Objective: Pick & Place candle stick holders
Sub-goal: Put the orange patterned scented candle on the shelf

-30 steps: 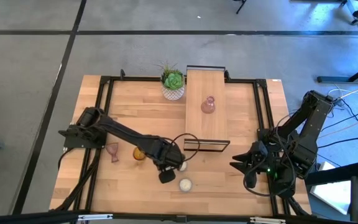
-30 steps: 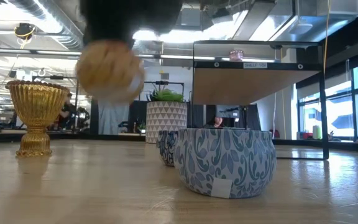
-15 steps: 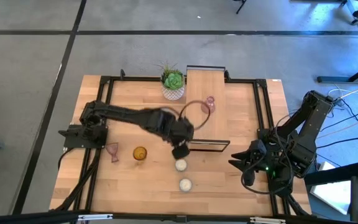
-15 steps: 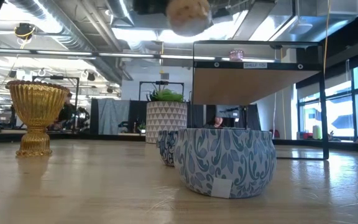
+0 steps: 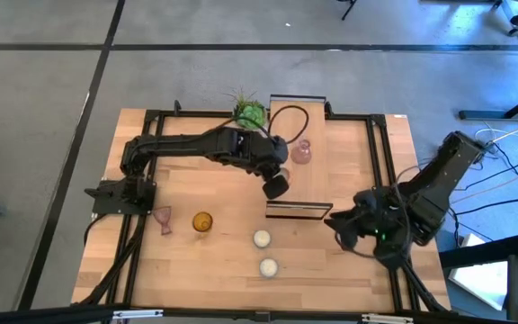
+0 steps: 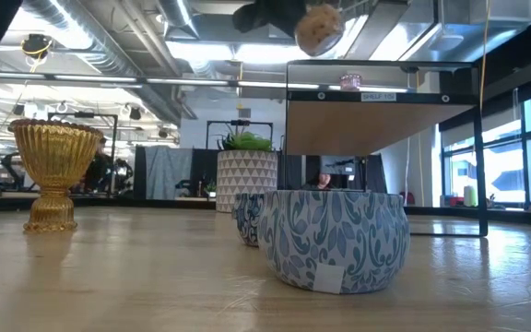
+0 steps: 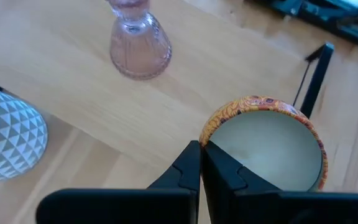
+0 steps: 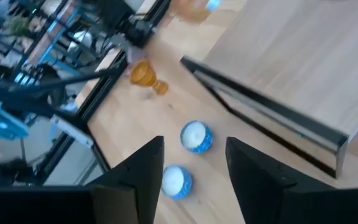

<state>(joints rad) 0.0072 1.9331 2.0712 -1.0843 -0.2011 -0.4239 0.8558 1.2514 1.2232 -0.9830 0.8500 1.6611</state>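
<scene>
Three candle stick holders: pink one (image 5: 163,218), amber one (image 5: 202,221) on table's left; second pink (image 5: 301,153) on raised shelf (image 5: 308,184). Plant (image 5: 250,114) beside shelf. Left gripper (image 5: 277,185) above shelf, clamping orange tin (image 7: 263,148). Two blue tins (image 5: 263,239) below. Right gripper (image 8: 191,163) parted, holding nothing.

Hidden and cut-off parts across the four views

The left gripper (image 7: 199,163) hides the near rim of the orange-patterned tin (image 7: 263,146) it holds. The pink holder (image 7: 138,40) on the raised shelf (image 7: 241,56) loses its top to the frame. In the low view the nearer blue tin (image 6: 334,237) covers most of the one behind (image 6: 247,218), and the small object atop the shelf (image 6: 349,81) is too small to identify, possibly that pink holder.
</scene>
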